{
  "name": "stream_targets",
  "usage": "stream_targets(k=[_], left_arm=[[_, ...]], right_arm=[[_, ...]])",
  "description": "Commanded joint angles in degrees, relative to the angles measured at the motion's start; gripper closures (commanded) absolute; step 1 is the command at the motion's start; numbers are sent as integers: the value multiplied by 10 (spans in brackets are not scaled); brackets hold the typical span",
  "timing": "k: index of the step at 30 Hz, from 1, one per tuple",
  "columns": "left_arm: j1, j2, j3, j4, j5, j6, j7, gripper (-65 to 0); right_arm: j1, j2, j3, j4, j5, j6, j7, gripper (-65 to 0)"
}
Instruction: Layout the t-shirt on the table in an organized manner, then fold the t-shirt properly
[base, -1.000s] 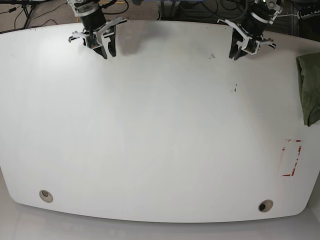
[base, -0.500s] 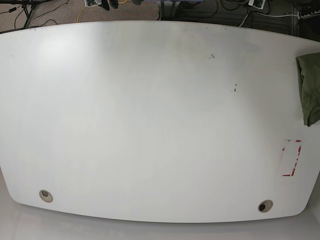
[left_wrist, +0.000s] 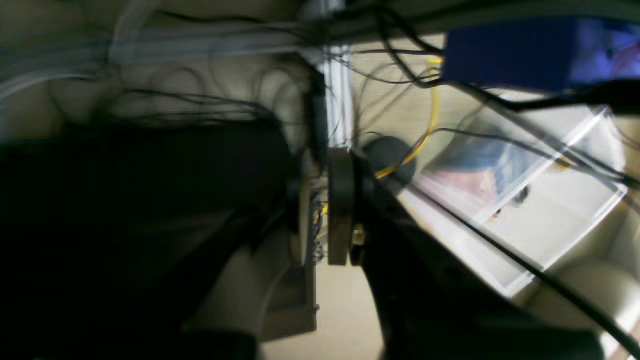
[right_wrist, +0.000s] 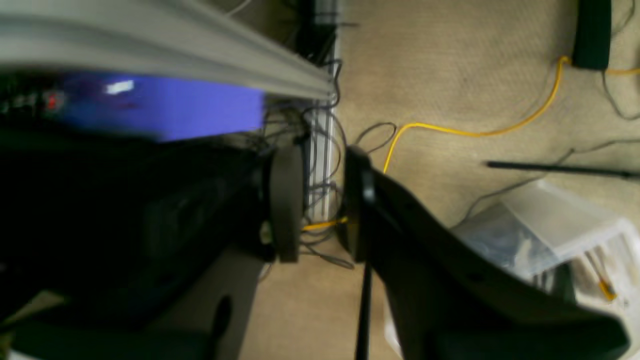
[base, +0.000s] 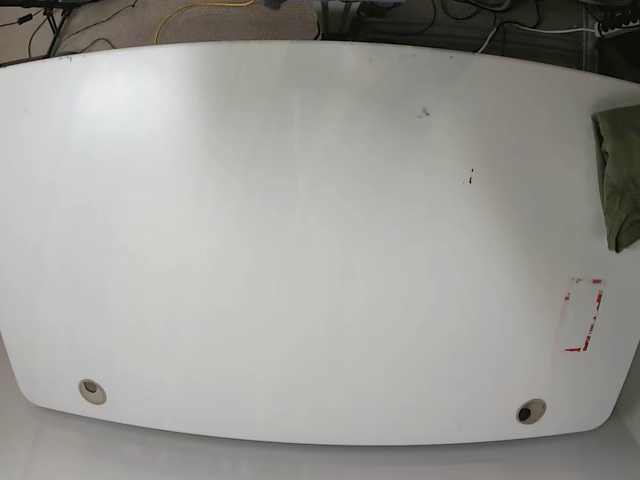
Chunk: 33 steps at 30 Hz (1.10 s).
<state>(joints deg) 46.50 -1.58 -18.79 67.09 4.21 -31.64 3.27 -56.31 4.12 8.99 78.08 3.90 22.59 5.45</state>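
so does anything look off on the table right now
No: the t-shirt sits folded at the table's right edge, partly out of frame. Neither arm shows in the base view.

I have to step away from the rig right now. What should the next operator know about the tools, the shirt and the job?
Left tool: shut, empty, pulled back off the table over the cabled floor.
Right tool: jaws a little apart, empty, also off the table.
Olive-green cotton t-shirt: folded at the right edge of the glossy white table in the base view, partly out of frame.
Done: the shirt is folded and set aside.
Left: nothing more to fold.
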Motion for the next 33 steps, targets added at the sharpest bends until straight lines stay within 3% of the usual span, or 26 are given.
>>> stream_targets(k=[1, 7, 11, 19, 26, 33], left_arm=[[-31, -10, 9, -96, -6, 3, -32, -47], [-128, -11, 18, -264, -2, 3, -78, -47], [-189, -31, 20, -359, -2, 18, -83, -47], [-286, -47, 69, -489, -2, 89, -84, -49], [-341, -51, 100, -549, -3, 181, -81, -50], [-379, -53, 100, -591, -2, 203, -81, -72]], right_arm=[[34, 2, 2, -78, 4, 8, 30, -136], [113, 17, -1, -205, 4, 8, 31, -136], [165, 20, -1, -274, 4, 6, 31, -136], [249, 21, -1, -391, 3, 3, 31, -136], [325, 21, -1, -503, 3, 3, 31, -143], [359, 21, -1, -553, 2, 2, 31, -141]])
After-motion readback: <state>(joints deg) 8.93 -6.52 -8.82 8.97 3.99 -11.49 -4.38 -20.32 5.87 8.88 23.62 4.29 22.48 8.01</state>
